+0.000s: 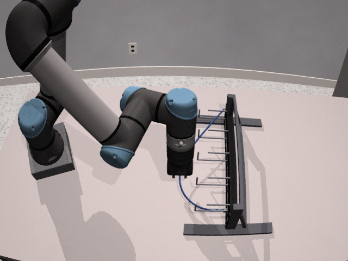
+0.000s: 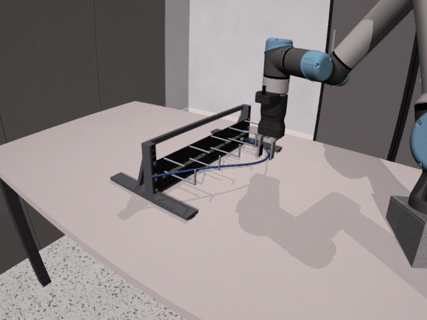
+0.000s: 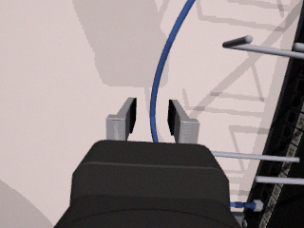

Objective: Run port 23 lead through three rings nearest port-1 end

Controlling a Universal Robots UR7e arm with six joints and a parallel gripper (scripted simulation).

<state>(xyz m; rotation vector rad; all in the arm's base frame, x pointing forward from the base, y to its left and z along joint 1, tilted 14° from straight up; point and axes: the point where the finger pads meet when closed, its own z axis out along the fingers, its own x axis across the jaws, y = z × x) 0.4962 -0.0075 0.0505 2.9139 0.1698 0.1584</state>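
Tool (image 1: 179, 176) (image 2: 265, 157) (image 3: 152, 109) part open, pointing down, nothing gripped. Blue lead (image 1: 183, 193) (image 2: 241, 164) (image 3: 161, 62) runs between the fingers, apart from both pads in the wrist view. Patch panel (image 1: 232, 157) (image 2: 186, 157) (image 3: 290, 199) off to one side of tool, its front facing it; rack (image 1: 242, 168) (image 2: 148, 165) stands upright on the worktop (image 1: 154, 224) (image 2: 241, 275) (image 3: 43, 95).

From the tool, lead bends gently back to its plug (image 1: 225, 209) (image 2: 248, 141), seated in the panel near the port-24 end. Other way, it makes a long slant from the tool to the rack's port-1 end; exact free tip not clear. Open rings (image 1: 212, 160) (image 2: 195, 177) (image 3: 266, 50) stick out from the panel toward the tool's side. Lead crosses by the ones nearest port 1, looks like over them rather than through, but poor angle, can't be sure. Bow of the lead at the tool is out in front of the rings, raised off the worktop.
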